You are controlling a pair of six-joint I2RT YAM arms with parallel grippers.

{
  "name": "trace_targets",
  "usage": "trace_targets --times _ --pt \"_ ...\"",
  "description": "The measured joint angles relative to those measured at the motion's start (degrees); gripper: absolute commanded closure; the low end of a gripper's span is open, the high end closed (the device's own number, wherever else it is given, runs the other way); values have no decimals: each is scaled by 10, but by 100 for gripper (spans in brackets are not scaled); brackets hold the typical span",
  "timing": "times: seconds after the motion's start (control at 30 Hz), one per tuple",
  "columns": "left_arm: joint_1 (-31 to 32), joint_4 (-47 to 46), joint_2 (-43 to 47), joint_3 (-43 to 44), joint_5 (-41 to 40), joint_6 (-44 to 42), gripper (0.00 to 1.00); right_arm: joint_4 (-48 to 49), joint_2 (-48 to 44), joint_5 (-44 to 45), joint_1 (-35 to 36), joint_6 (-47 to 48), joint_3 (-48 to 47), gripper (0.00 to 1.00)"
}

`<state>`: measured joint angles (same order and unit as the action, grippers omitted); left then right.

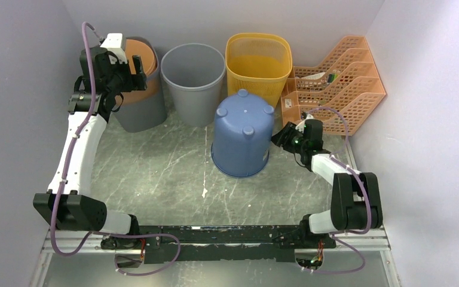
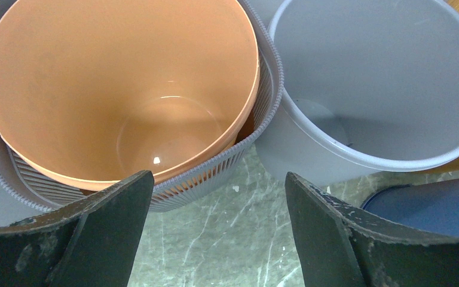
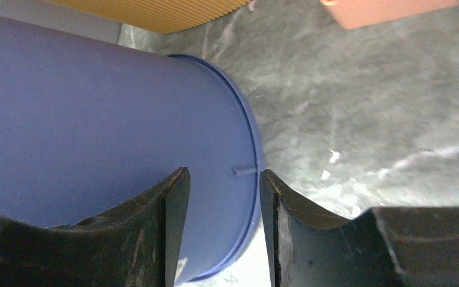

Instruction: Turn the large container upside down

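The blue container (image 1: 243,134) stands feet-up. My right gripper (image 3: 222,179) hangs beside its wall, jaws slightly apart, empty. I'd retreat straight, without nudging.

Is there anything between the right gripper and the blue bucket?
Nothing visible does. The right gripper sits beside the blue bucket, near its rim, jaws open toward its wall; the orange file rack stands behind it.

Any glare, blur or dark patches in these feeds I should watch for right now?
Top external: evenly lit, sharp, only soft shadows around the blue container. Left wrist: small glint deep inside the orange bin; near jaws dark, slightly soft. Right wrist: jaws almost black, table blows out white at the bottom edge.
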<state>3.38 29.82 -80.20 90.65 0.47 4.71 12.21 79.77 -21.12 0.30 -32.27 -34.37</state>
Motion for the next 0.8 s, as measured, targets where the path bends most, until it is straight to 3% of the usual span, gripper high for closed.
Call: trace_targets --times 0.43,0.8 --pt "1 -1 -2 25 25 7 7 33 135 79 258 -39 -119 53" --pt "1 -3 -2 26 37 9 7 61 424 64 465 -78 -442 53"
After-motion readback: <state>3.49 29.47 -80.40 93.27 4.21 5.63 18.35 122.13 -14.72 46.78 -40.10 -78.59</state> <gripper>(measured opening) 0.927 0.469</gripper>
